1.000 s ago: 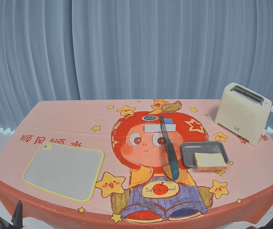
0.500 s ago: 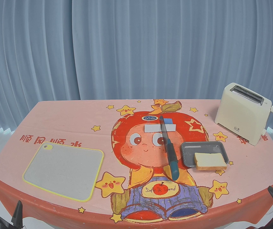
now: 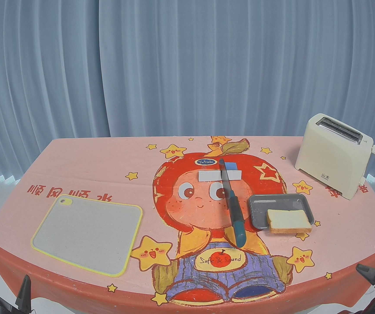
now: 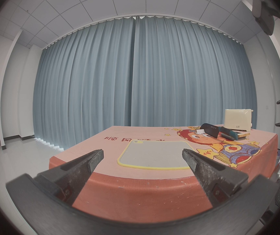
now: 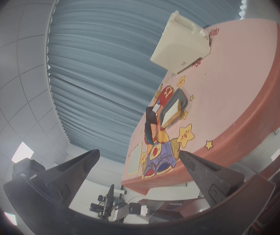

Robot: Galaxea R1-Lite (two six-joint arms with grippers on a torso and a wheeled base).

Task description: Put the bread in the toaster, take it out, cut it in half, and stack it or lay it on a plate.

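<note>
The table (image 3: 87, 162), draped in a pink cartoon cloth, stretches away in front of both sets of fingers. The left gripper (image 3: 8, 280) sits just off its near left corner and the right gripper (image 3: 370, 256) just off its near right corner. Each has its two dark fingers spread wide with nothing between them, and neither touches the cloth. The grey cutting board (image 3: 87, 233) with a yellow rim lies flat on the cloth straight ahead of the left fingers, closest to them of all the things; in the left wrist view it appears framed between their tips. The cream toaster (image 3: 333, 153) stands upright at the far right of the table, well beyond the right fingers, with its slot facing up. Nearer to those fingers, between them and the toaster, lies the dark grey tray (image 3: 275, 203). The knife (image 3: 233, 206) lies just beside the tray on the side away from the right fingers, its teal handle pointing toward the near edge and its dark blade pointing away. The slice of bread (image 3: 288, 220) rests on the tray's near right part, overhanging the rim on the side facing the right fingers, and it looks whole. A small white and blue block (image 3: 209, 175) lies under the blade, well apart from both grippers.
</note>
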